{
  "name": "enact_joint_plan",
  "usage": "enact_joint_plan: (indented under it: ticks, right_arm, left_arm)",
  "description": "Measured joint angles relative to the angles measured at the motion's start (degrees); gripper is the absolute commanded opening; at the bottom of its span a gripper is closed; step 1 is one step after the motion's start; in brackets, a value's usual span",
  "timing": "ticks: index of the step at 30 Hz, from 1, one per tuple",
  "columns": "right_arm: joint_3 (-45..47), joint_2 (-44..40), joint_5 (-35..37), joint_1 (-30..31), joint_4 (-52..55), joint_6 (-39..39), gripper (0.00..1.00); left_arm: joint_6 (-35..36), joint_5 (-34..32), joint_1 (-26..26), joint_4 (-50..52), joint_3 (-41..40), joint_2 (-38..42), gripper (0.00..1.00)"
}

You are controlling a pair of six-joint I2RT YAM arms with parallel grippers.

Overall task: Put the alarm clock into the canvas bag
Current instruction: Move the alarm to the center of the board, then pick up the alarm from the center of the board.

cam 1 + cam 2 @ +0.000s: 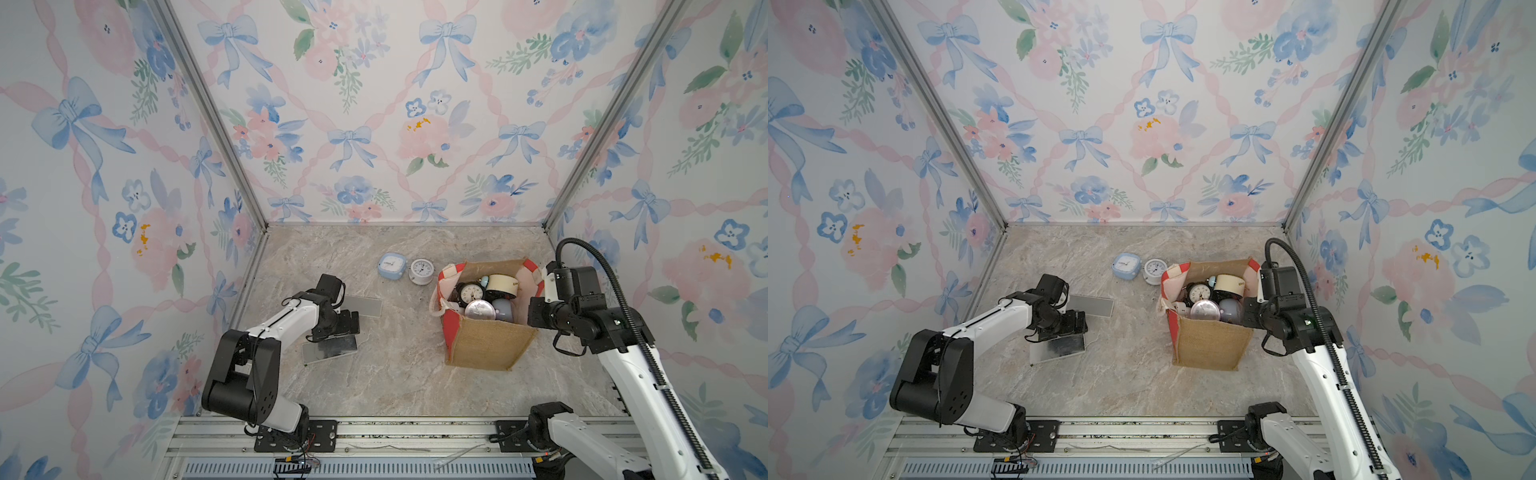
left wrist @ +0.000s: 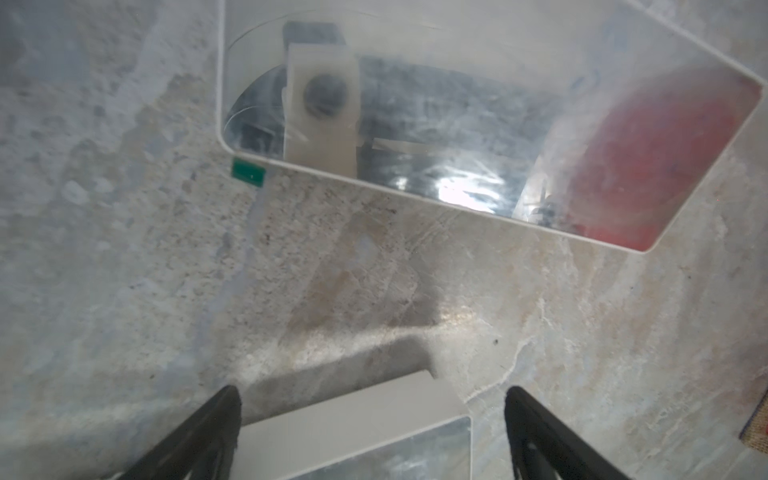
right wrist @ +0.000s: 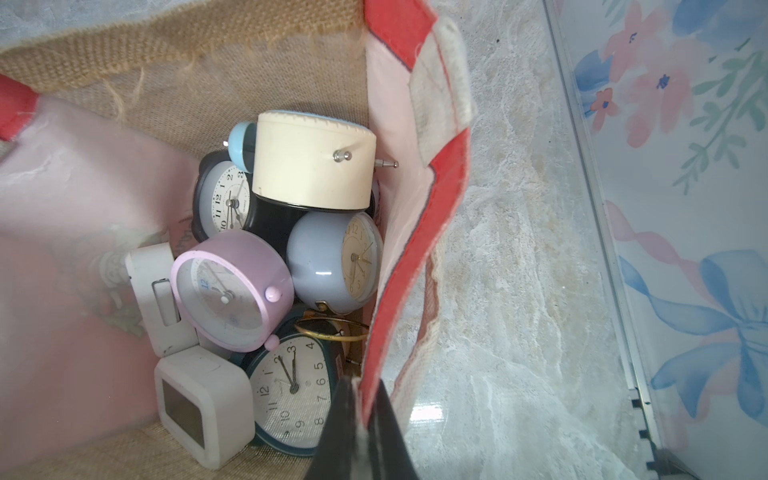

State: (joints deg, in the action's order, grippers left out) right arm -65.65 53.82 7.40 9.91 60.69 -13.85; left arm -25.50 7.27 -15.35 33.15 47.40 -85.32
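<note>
Canvas bag (image 1: 482,345): boxy, with coarse tan burlap front and back, red side panels and a pale pink lining. It stands upright and open-mouthed at about 3 o'clock from the table's middle (12 o'clock is the far wall).
Right gripper (image 3: 363,390): the jaws are pinched almost together on the bag's red rim, on its 3 o'clock side, with the fabric between the fingers.
Left gripper (image 2: 372,395): the jaws are spread wide with nothing between them, low over the table at 9 o'clock.
Clocks in the bag: seven can be told apart, piled touching one another.
- A cream drum clock (image 3: 311,166) with a metal pin lies on top.
- A black clock (image 3: 224,199) has a white dial.
- A glossy lilac-grey clock (image 3: 324,262) is rounded.
- A matt pink clock (image 3: 228,291) is round.
- A white cube clock (image 3: 203,407) has a dark screen.
- A white slab (image 3: 158,291).
- A dark teal clock (image 3: 291,395) has a cream dial.
A pale blue piece peeks out behind the cream one, but its body is hidden.
Clocks outside: two, lying at 12 o'clock and touching or nearly so.
- The blue clock (image 1: 392,264) is a rounded square.
- The white clock (image 1: 422,271) is round and sits just beside the bag's 10 o'clock corner.
Mirror panels: two flat, glossy rectangles. The far panel carries a small green tab (image 2: 248,172) and lies partly under the left arm.
Table (image 1: 395,374): smooth, with a beige-grey marble pattern.
Walls (image 1: 374,104): floral and bow print, with aluminium corner posts.
In the way: the bag's red 9 o'clock wall rises between the two outside clocks and the pile.
</note>
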Motion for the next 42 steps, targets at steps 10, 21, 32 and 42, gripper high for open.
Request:
enact_joint_plan:
  ticks: [10,21,32,42]
  right_arm:
    - [0.00,0.00,0.24,0.07,0.00,0.02,0.04]
    - [0.07,0.00,0.66,0.39,0.00,0.20,0.04]
    - [0.11,0.00,0.85,0.52,0.00,0.20,0.04]
    - [0.11,0.02,1.20,0.72,0.00,0.22,0.05]
  left_arm:
    - [-5.31,-4.50,-5.05,3.85,1.38,7.87,0.98]
    - [-22.01,-4.04,-5.68,5.01,-4.87,20.35,0.98]
    - [-38.21,-5.55,-5.66,9.90,-11.56,21.68,0.98]
    - [-40.30,-5.49,-0.46,6.80,-11.78,18.60,0.98]
